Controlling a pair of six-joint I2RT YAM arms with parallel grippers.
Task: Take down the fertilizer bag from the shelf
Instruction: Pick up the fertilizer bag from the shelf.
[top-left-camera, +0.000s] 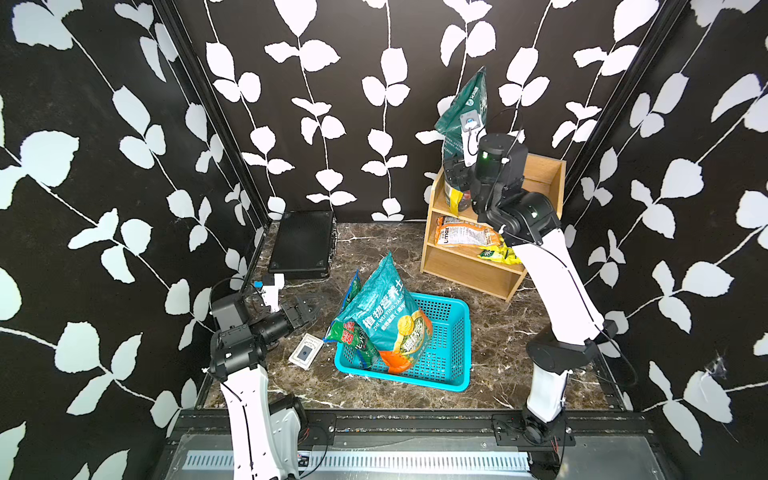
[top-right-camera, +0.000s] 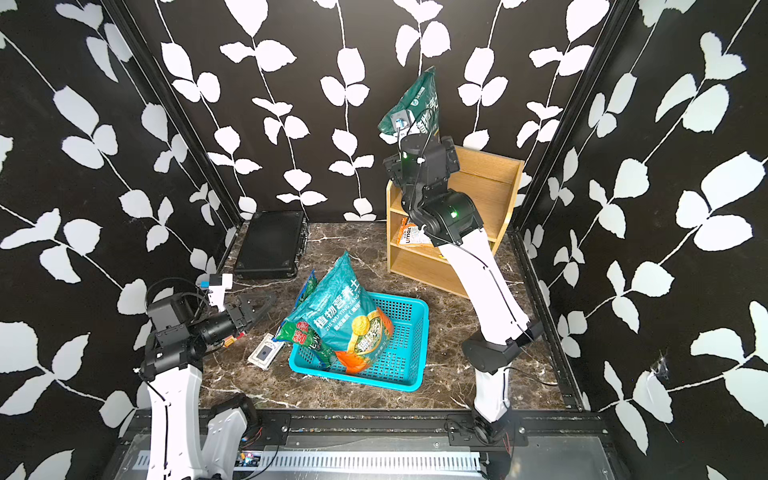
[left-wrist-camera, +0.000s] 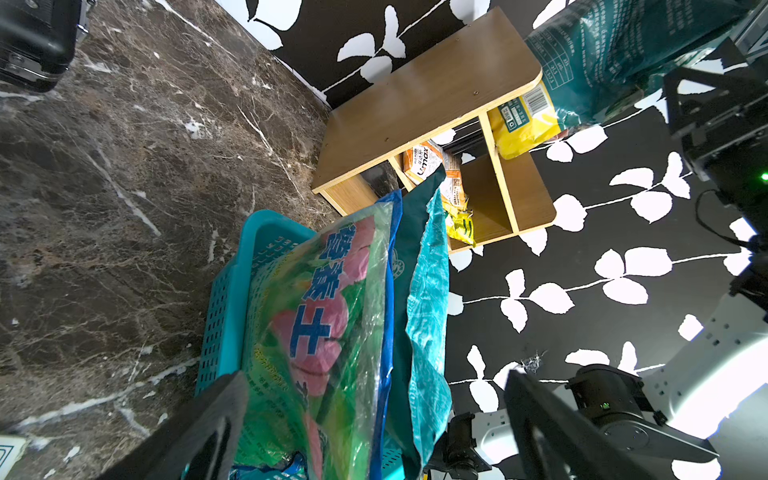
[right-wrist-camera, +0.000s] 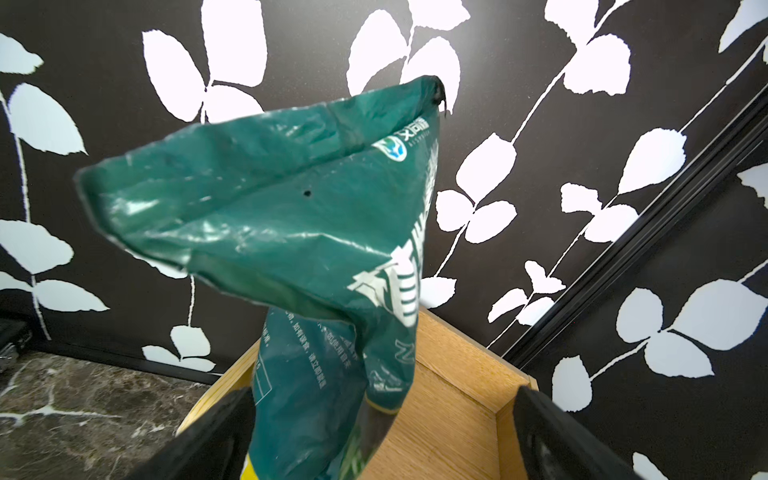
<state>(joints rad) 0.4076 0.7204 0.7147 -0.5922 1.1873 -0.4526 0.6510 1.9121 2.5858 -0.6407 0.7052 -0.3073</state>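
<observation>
Left gripper spread and empty near basket, teal bag and green bag propped inside, right gripper spread either side of fertilizer bag standing on top tier of shelf, orange packet on middle tier, fertilizer bag's lower part mostly hidden behind right arm in both top views.

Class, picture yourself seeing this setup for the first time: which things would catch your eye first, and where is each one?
The tall dark green bag standing on the top tier of the wooden shelf, at the back right, draws the eye first; the right tool stands open on either side of it. Next comes the bright teal bag propped in the blue basket mid-table.
</observation>
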